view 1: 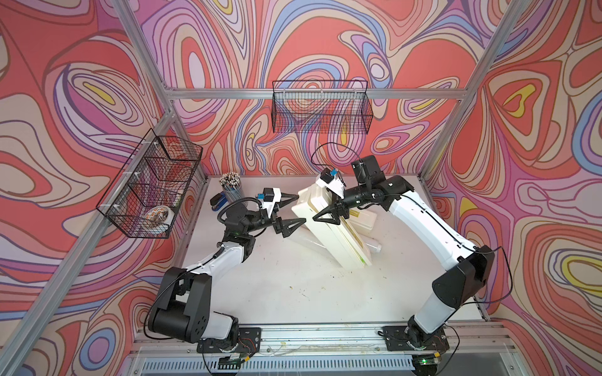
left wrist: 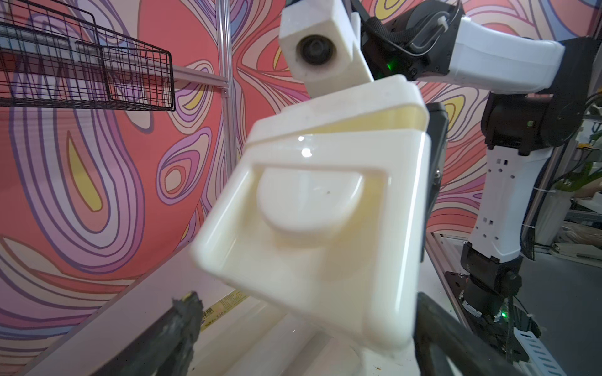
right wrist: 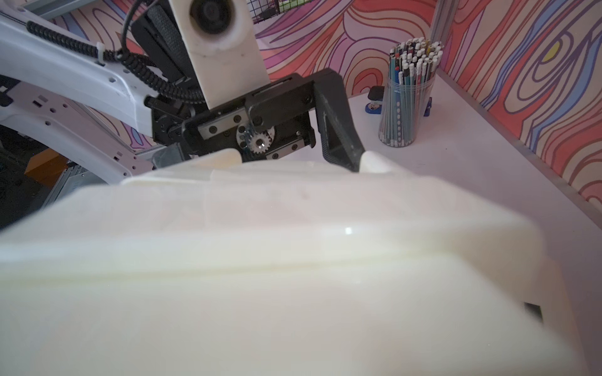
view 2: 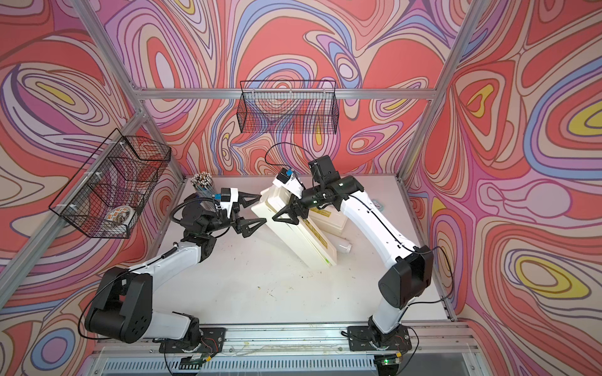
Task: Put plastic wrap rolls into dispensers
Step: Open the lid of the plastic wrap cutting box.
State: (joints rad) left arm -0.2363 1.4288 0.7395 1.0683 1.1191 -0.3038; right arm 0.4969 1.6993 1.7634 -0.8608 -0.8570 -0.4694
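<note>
Swirled pink-and-red walls [view 1: 325, 39] surround my matte white table [view 1: 293, 293]. Centre frame, my right gripper [view 1: 329, 211] clamps a glossy cream box-shaped dispenser [view 1: 335, 245], tilted; my left gripper [view 1: 301, 209] stands wide apart just beside its upper end.

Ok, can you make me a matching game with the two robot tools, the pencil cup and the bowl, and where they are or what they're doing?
Things:
1. left tool
2. right tool
3. cup of pencils
4. patterned bowl

Places or states:
A. inside the wire basket on the left side
B. open, holding nothing
C. at the back left corner of the table
D. clamped on a tilted dispenser

Pairs: 1-B, 2-D, 3-C, 4-A
</note>
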